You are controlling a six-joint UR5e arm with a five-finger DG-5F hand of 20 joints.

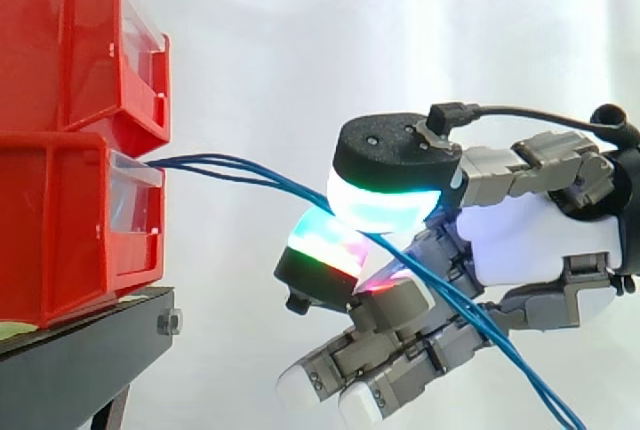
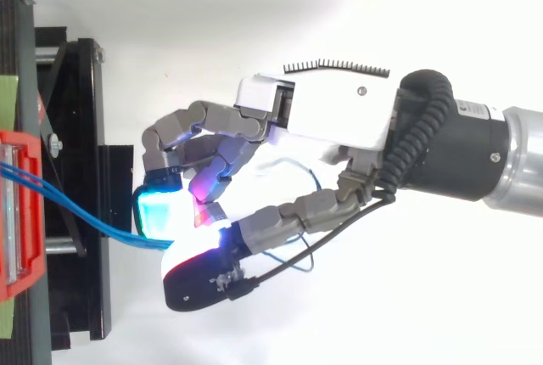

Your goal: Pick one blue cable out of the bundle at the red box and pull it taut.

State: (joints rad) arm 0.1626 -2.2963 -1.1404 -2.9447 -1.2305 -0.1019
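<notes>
Several thin blue cables (image 1: 240, 168) come out of the lower red bin (image 1: 60, 240) and run right in a shallow arc to my hand (image 1: 530, 240). They pass between a large cyan-glowing pad (image 1: 385, 205) above and a green-and-red pad (image 1: 320, 250) below, which are curled together on them. I cannot tell how many strands lie in the pinch. Past the hand the cables drop to the lower right (image 1: 540, 395). In the top view the cables (image 2: 76, 212) leave the bin (image 2: 21, 212) and pass between the hand's (image 2: 331, 115) glowing pads. The other fingers curl underneath.
A second red bin (image 1: 70, 40) sits on top of the lower one, both on a black stand (image 1: 80, 360) at the left. A white curtain hangs behind. The arm (image 2: 475, 148) enters from the right.
</notes>
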